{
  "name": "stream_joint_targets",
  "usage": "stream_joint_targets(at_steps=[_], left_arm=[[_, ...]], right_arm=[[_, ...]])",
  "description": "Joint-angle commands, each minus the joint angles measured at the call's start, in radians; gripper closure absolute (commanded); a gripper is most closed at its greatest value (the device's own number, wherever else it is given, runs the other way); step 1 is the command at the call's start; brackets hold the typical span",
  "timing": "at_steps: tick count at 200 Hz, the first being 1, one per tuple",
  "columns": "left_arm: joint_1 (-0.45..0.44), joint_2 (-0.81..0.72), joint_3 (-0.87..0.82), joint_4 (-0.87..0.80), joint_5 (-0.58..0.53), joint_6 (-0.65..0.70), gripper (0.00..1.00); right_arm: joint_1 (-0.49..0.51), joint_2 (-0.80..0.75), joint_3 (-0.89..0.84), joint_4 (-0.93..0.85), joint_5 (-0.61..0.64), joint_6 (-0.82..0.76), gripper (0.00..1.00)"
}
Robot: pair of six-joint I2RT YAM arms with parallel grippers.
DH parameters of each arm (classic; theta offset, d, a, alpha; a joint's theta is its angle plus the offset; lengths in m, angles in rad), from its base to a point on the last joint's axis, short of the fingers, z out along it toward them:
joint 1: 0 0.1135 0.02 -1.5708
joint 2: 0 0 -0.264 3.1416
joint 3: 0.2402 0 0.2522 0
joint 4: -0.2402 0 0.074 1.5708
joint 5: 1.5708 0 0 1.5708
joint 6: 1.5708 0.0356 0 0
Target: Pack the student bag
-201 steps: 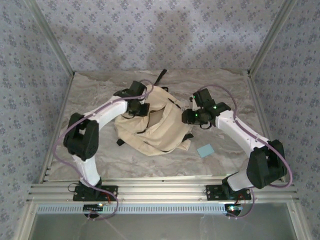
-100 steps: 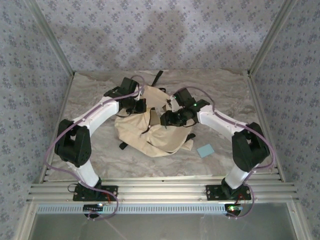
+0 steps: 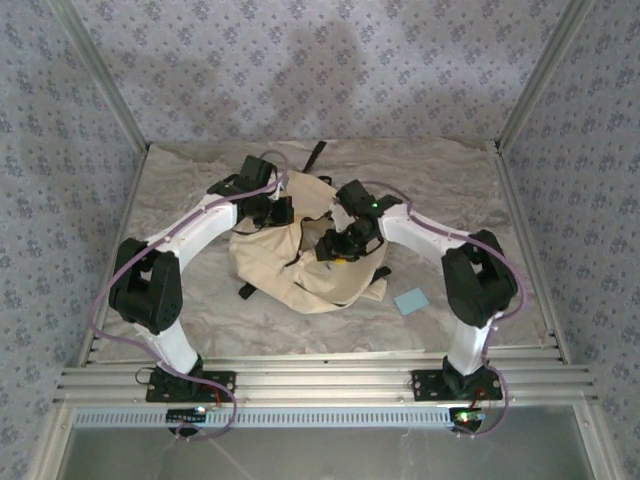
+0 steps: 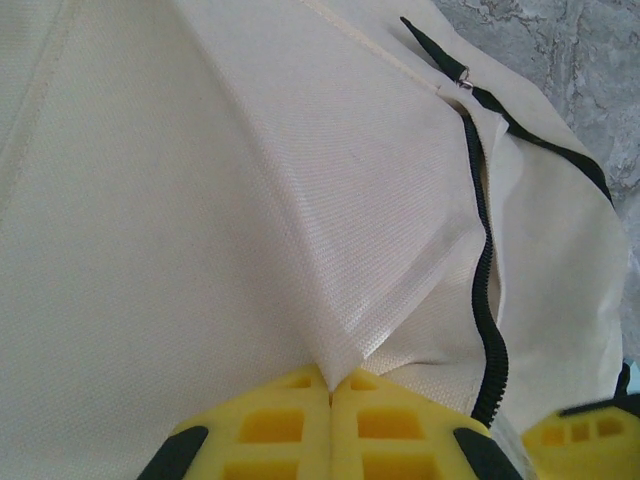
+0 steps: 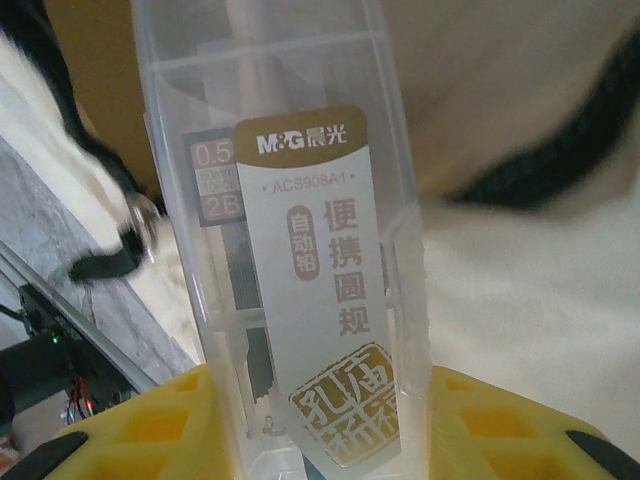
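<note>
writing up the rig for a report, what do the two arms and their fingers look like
The left arm and right arm have white links, black joint housings and a lilac cable looped alongside. The fingers are yellow with square recessed pockets.

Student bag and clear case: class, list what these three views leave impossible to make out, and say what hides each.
- Inside of the bag, top view: folded fabric and the right gripper cover the opening.
- Contents of the clear case, right wrist view: its label covers them, and the picture's edges cut off both ends.
- Blue flat item beside the bag, top view: too small to identify.
</note>
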Motion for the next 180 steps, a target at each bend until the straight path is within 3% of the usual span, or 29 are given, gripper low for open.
stream_joint_targets(at_steps=[1,14,41,86,100,126,144,180], left_arm=[[0.001,-0.018,-0.008,0.072,0.059,-0.016,1.0],[0.001,-0.027,-0.026,0.084,0.064,-0.026,1.0],[0.001,-0.032,-0.046,0.092,0.066,-0.037,1.0],[0.004,-0.026,-0.037,0.092,0.062,-0.035,1.0],[0.006,-0.023,-0.029,0.089,0.06,-0.033,1.0],[0.007,-0.021,-0.018,0.087,0.064,-0.034,1.0],[0.006,-0.023,-0.019,0.096,0.07,-0.041,1.0],[0.004,-0.024,-0.022,0.101,0.081,-0.054,1.0]], right_arm=[[-0.004,0.087,0.143,-0.026,-0.042,-0.037,0.69],[-0.013,0.144,0.234,-0.026,-0.05,-0.035,0.66],[-0.003,0.189,0.316,-0.041,-0.061,-0.029,0.4],[-0.03,0.009,0.1,0.027,0.001,0.019,0.36],[-0.034,-0.052,0.041,0.028,0.048,0.024,0.4],[-0.023,-0.1,-0.031,0.067,0.093,0.038,0.62],[-0.009,-0.09,-0.05,0.115,0.109,0.064,0.73],[0.028,-0.03,-0.03,0.217,0.096,0.12,0.75]])
